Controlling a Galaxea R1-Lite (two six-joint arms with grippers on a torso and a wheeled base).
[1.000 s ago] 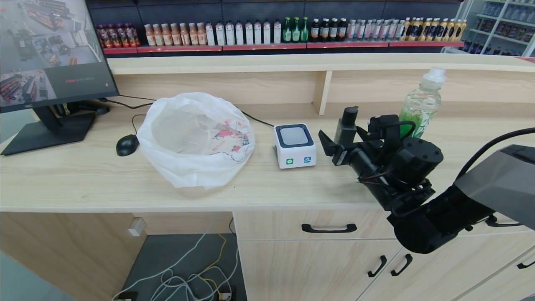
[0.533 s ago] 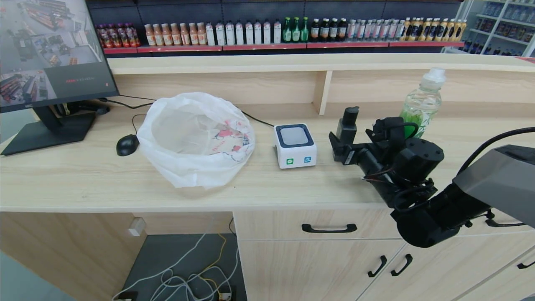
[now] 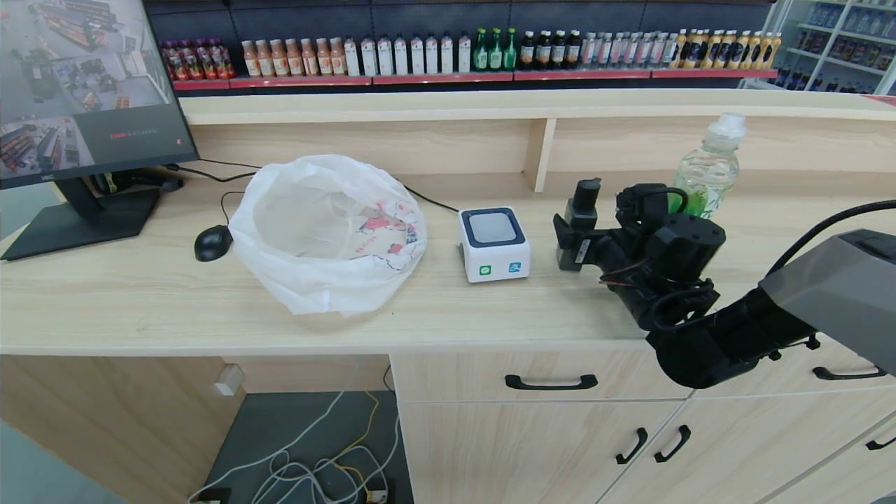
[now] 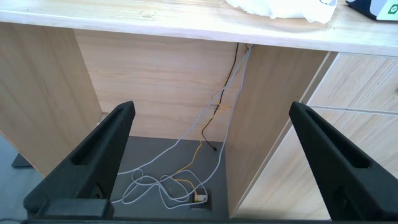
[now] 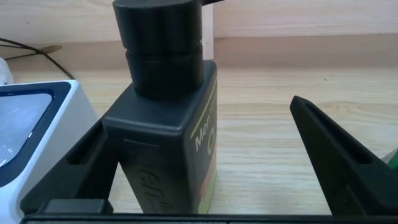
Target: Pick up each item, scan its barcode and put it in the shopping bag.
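Observation:
A black pump bottle (image 3: pixel 582 210) stands upright on the wooden counter (image 3: pixel 140 294), right of the white barcode scanner (image 3: pixel 493 243). My right gripper (image 3: pixel 591 229) is open, and the black bottle (image 5: pixel 168 130) stands between its fingers, close to one finger (image 5: pixel 93 162) and apart from the other. A clear bottle with a green label (image 3: pixel 705 175) stands behind the right arm. The white shopping bag (image 3: pixel 329 231) lies open to the left of the scanner. My left gripper (image 4: pixel 211 112) hangs open and holds nothing, below the counter's front edge.
A monitor (image 3: pixel 84 84) and a black mouse (image 3: pixel 212 243) sit at the counter's left. A raised shelf (image 3: pixel 532 105) runs along the back. Under the counter are drawers (image 3: pixel 553 381) and loose cables (image 4: pixel 180 180) on the floor.
My right gripper has moved toward the back of the counter and slightly right, so the black bottle now stands between its fingers. The bottles, the scanner and the bag have stayed in place.

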